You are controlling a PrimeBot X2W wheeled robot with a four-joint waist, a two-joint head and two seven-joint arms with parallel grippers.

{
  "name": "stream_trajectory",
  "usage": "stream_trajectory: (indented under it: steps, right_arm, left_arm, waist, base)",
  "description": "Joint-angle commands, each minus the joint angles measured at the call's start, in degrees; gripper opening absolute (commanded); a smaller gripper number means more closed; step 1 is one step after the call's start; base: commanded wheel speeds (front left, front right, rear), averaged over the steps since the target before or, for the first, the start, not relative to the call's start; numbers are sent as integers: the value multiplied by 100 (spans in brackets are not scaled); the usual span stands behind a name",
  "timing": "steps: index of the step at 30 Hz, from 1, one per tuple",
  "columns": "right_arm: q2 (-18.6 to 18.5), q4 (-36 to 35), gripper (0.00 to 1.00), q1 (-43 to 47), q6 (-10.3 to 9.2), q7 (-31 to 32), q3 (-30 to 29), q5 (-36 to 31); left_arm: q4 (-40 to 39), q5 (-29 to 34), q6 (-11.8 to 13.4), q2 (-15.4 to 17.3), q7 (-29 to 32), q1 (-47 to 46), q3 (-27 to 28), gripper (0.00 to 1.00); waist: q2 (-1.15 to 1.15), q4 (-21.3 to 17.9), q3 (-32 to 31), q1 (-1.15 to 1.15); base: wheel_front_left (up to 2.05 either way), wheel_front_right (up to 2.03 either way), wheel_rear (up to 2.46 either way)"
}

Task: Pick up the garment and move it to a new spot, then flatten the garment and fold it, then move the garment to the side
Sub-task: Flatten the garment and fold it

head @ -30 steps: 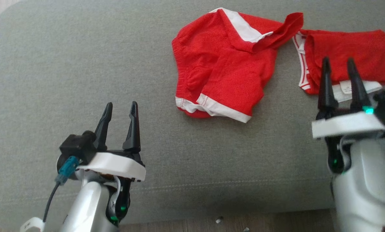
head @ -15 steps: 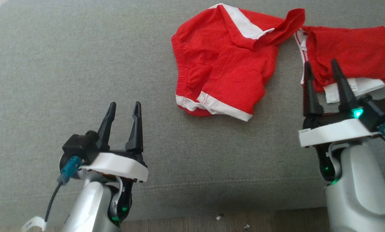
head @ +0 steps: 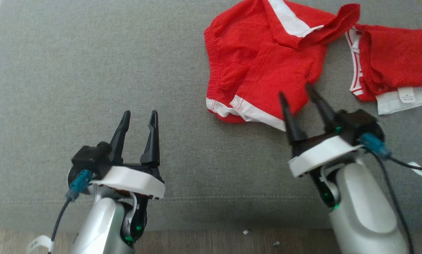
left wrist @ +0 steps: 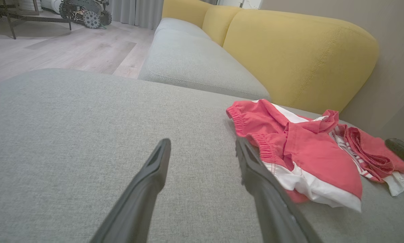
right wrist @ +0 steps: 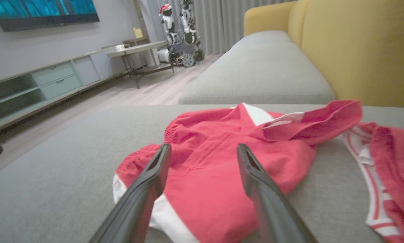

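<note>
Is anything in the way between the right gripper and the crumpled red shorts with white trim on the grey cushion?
Nothing visible does. The right gripper, fingers open, points at the near hem of the red white-trimmed shorts; a second red garment lies off to their right.

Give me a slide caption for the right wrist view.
Open right pincer aimed at crumpled red shorts on a grey sofa cushion, second red garment alongside.
</note>
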Motion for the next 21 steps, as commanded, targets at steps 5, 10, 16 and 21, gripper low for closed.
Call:
stream_trajectory:
  steps: [5,10,16,21]
  right_arm:
    - [-60,212,100,-450,36,57,790,-99]
    - [-63,709,100,-733,36,131,1108,-58]
    - [-28,1327,100,-1042,36,241,1136,-87]
    - [8,1745,100,-1204,36,307,1105,-96]
  left_arm:
    - [-163,-65,25,48,-45,-285,70,100]
    - [-158,-95,41,48,-45,-368,-23,100]
    - [-162,-143,81,48,-45,-408,-94,100]
    - [-178,-179,111,48,-45,-418,-130,100]
  waist:
    - [0,112,96,0]
    - [0,254,199,0]
    - [0,453,326,0]
    - [0,595,402,0]
  base:
    - [0,0,0]
    - [0,0,0]
    - [0,0,0]
    - [0,0,0]
